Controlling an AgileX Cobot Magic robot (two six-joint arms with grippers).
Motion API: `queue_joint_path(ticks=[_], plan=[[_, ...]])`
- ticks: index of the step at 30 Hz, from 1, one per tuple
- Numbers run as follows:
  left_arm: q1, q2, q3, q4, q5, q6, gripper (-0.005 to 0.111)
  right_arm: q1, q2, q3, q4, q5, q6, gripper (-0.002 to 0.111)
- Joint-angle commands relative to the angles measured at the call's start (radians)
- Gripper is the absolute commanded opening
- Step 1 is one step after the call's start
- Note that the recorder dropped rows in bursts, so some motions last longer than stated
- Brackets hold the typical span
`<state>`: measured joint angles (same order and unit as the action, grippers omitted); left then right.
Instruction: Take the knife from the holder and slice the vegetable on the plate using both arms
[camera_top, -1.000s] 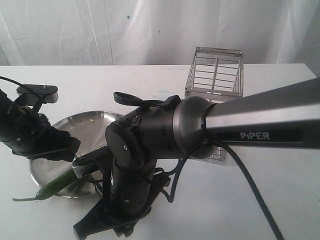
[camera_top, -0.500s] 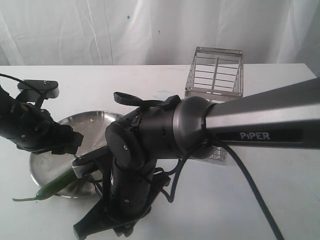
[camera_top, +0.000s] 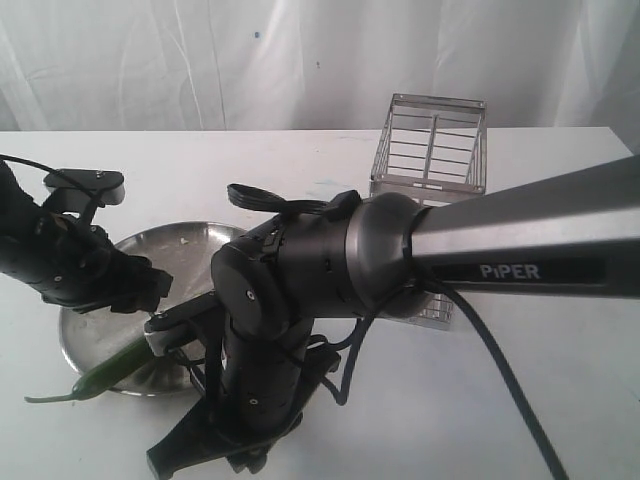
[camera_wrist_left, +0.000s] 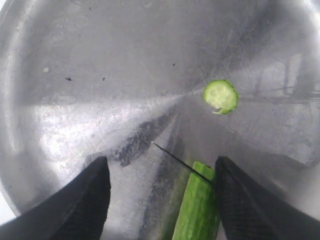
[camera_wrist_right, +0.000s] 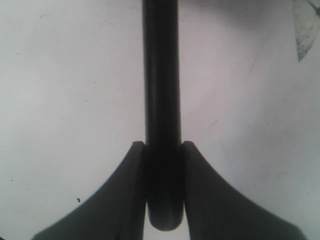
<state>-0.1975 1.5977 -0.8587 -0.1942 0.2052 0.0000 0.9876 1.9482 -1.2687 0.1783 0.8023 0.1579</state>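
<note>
The steel plate (camera_top: 190, 245) lies at the left of the table. On it rests the green vegetable (camera_top: 110, 368), its stem hanging over the near rim. My left gripper (camera_wrist_left: 160, 200) hovers open over the plate (camera_wrist_left: 100, 75), and the vegetable's cut end (camera_wrist_left: 200, 210) sits between the fingers, close to one of them. The knife's thin blade (camera_wrist_left: 177, 159) crosses that cut end. One round slice (camera_wrist_left: 220, 95) lies apart on the plate. My right gripper (camera_wrist_right: 162, 170) is shut on the knife's dark handle (camera_wrist_right: 161, 90). The right arm (camera_top: 270, 330) hides much of the plate.
The wire holder (camera_top: 430, 150) stands at the back right of the white table, partly behind the right arm's long link (camera_top: 530, 240). A white curtain hangs behind the table.
The left arm has shifted a little to the right over the plate. The right arm, the knife and the vegetable have stayed where they were.
</note>
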Motion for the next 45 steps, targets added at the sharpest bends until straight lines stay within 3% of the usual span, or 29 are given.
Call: queue_joint_path(ticks=[1, 12, 27, 45], plan=[[-0.004, 0.005, 0.008, -0.013, -0.01, 0.0, 0.064, 0.001, -0.001, 0.003, 0.0, -0.004, -0.009, 0.0], [-0.004, 0.157, 0.008, -0.006, 0.001, 0.008, 0.064, 0.001, -0.001, 0.003, 0.006, -0.004, -0.016, 0.0], [-0.004, 0.013, 0.007, 0.028, -0.007, 0.008, 0.064, 0.001, -0.001, 0.003, 0.006, 0.033, -0.062, 0.0], [-0.004, 0.015, 0.008, 0.028, 0.055, 0.008, 0.064, 0.001, -0.001, 0.003, -0.002, 0.05, -0.074, 0.0]])
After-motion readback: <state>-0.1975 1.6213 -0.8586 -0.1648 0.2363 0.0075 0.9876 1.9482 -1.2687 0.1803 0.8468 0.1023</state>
